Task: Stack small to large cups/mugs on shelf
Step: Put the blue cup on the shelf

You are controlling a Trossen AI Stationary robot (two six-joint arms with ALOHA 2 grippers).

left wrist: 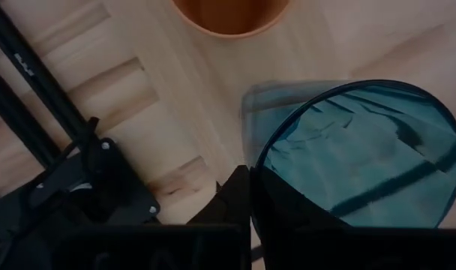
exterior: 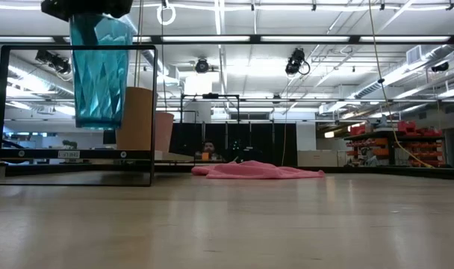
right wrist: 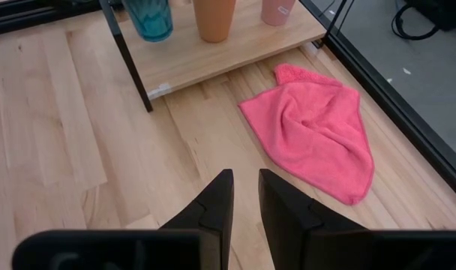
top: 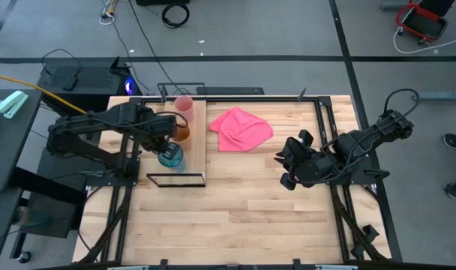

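Far left: left gripper (top: 166, 146) over the shelf (top: 196, 142), fingers clamped on the rim of the teal cup (top: 170, 156); cup held upright, raised clear of the board in the low view (exterior: 100, 71). Just beyond it on the shelf, orange-brown cup (top: 181, 133), upright; then pale pink cup (top: 184, 106) at the board's far end. Toward the middle, on the tabletop (top: 235, 210) beside the shelf: crumpled pink cloth (top: 240, 128). Far right: right gripper (top: 289, 161) high over bare wood, well apart from the cups, fingers (right wrist: 213, 206) nearly together with a narrow gap, holding nothing.
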